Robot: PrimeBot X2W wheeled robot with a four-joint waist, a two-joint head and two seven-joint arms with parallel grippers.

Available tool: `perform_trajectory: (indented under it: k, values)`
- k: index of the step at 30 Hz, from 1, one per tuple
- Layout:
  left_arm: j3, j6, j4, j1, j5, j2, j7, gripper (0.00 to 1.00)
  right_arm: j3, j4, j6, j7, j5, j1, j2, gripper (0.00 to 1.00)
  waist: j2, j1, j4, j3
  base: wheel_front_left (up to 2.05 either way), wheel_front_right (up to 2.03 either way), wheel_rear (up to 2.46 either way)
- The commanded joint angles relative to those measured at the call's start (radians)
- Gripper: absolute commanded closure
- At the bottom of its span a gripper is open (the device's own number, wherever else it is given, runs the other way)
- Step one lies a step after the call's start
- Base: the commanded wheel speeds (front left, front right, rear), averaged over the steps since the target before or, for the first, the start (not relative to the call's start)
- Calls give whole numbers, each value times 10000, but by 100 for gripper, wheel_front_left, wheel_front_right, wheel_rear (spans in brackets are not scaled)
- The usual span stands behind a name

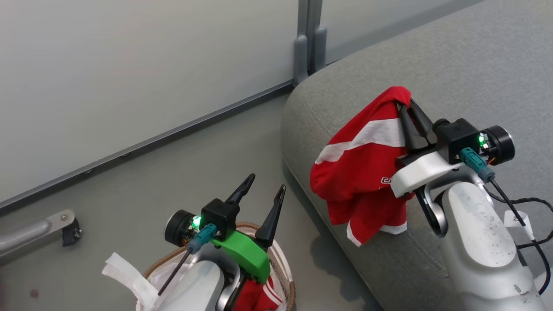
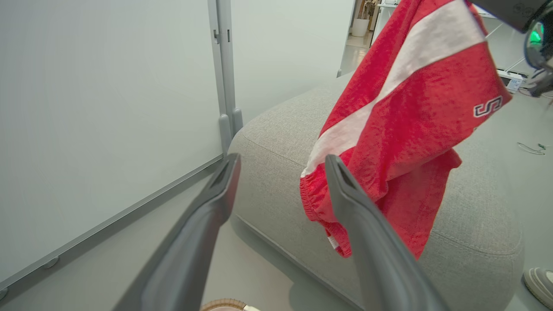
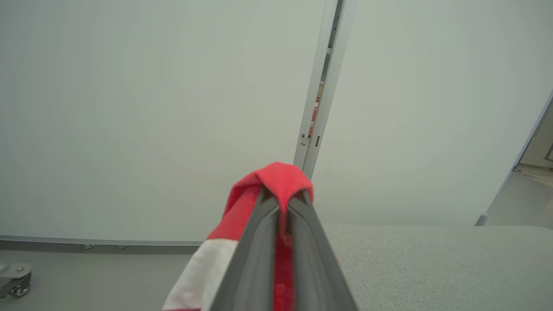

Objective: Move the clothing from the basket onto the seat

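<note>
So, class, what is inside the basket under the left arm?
Inside the basket, a red garment with white stripes and the white liner show. The left arm covers the rest, so anything more inside is hidden.

Head view: basket (image 1: 292,289) mostly behind the left arm (image 1: 194,285) and cut by the bottom edge; one striped red piece (image 1: 264,296) peeks out, rest of contents unreadable. Tips of the right gripper (image 3: 283,198) buried under the fold of the red garment (image 1: 363,172). Its dark lettering (image 2: 487,106) partly folded away, can't read it. The sofa (image 1: 453,65) runs off top and right edges. A pale shoe (image 2: 538,280) is clipped at the left wrist view's lower right corner.
</note>
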Motion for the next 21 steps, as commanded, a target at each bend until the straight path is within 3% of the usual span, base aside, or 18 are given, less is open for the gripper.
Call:
perform_trajectory:
  k: [1, 7, 13, 21]
  values:
    - [-26, -35, -9, -2, 100, 16, -2, 0, -180, -80, -13, -49, -67, -166, -25, 100, 0, 0, -736, 455, 0, 0, 0]
    - [-235, -50, -76, -272, 210, 0, -2, 0, -807, -234, -13, -49, -371, -594, -23, 100, 0, 0, -763, 978, 0, 0, 0]
    - [-505, -50, -273, -761, 262, 29, -2, 0, -1334, -201, -13, -49, -490, -1891, -367, 100, 0, 0, -221, 1914, 0, 0, 0]
    - [-716, -49, -797, -1603, 475, 254, 0, 0, -1831, 348, -13, -49, -702, -4799, -1907, 100, 0, 0, 776, 3483, 0, 0, 0]
